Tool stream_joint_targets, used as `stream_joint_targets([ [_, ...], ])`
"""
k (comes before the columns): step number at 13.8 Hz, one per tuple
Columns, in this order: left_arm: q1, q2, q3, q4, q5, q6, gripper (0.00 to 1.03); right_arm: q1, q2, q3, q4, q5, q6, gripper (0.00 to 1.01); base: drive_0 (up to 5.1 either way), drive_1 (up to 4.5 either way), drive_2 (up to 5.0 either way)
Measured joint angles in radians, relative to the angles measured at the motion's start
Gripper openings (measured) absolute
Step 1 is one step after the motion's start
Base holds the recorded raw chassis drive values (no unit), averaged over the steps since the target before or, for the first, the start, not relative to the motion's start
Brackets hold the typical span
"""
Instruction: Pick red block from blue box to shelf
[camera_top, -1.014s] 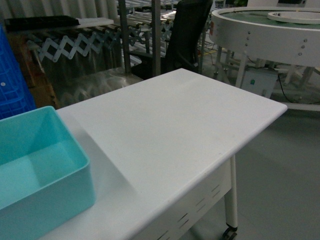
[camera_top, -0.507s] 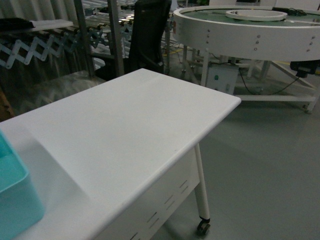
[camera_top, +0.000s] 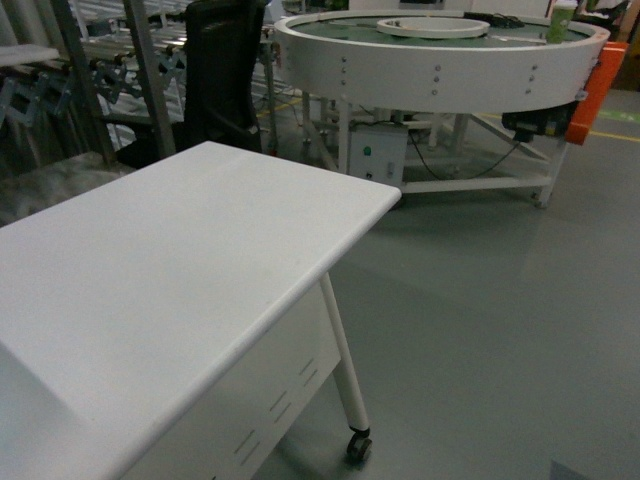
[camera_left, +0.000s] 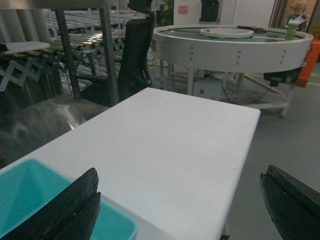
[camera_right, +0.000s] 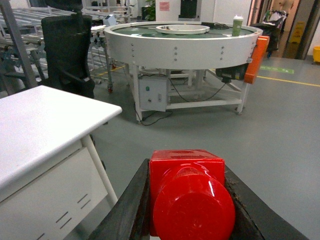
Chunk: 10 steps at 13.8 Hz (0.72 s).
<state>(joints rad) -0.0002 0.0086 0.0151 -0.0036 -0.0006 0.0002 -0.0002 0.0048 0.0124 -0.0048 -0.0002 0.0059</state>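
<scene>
In the head view a white counter (camera_top: 170, 270) stands on casters over grey floor, a round white conveyor table (camera_top: 440, 50) beyond it; neither claw shows. From the left wrist, the left claw (camera_left: 175, 210) is spread wide and holds nothing, the blue box (camera_left: 30, 200) just beside its left finger. From the right wrist, the right claw (camera_right: 187, 200) pinches the red block (camera_right: 187, 190) above the floor, right of the counter.
</scene>
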Motion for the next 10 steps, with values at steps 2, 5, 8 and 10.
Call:
stream_joint_targets([
  [2, 0.0, 0.0, 0.0, 0.0, 0.0, 0.0, 0.98, 0.0, 0.0, 0.0, 0.0, 0.0, 0.0, 0.28, -1.5, -1.54, -1.5],
  [5, 0.0, 0.0, 0.0, 0.0, 0.0, 0.0, 0.98, 0.0, 0.0, 0.0, 0.0, 0.0, 0.0, 0.28, -1.6, -1.58, -1.6],
  [8, 0.0, 0.0, 0.0, 0.0, 0.0, 0.0, 0.98, 0.0, 0.0, 0.0, 0.0, 0.0, 0.0, 0.28, -1.7, -1.7, -1.7],
  [10, 0.0, 0.0, 0.0, 0.0, 0.0, 0.0, 0.98, 0.0, 0.0, 0.0, 0.0, 0.0, 0.0, 0.28, -1.6, -1.58, -1.6],
])
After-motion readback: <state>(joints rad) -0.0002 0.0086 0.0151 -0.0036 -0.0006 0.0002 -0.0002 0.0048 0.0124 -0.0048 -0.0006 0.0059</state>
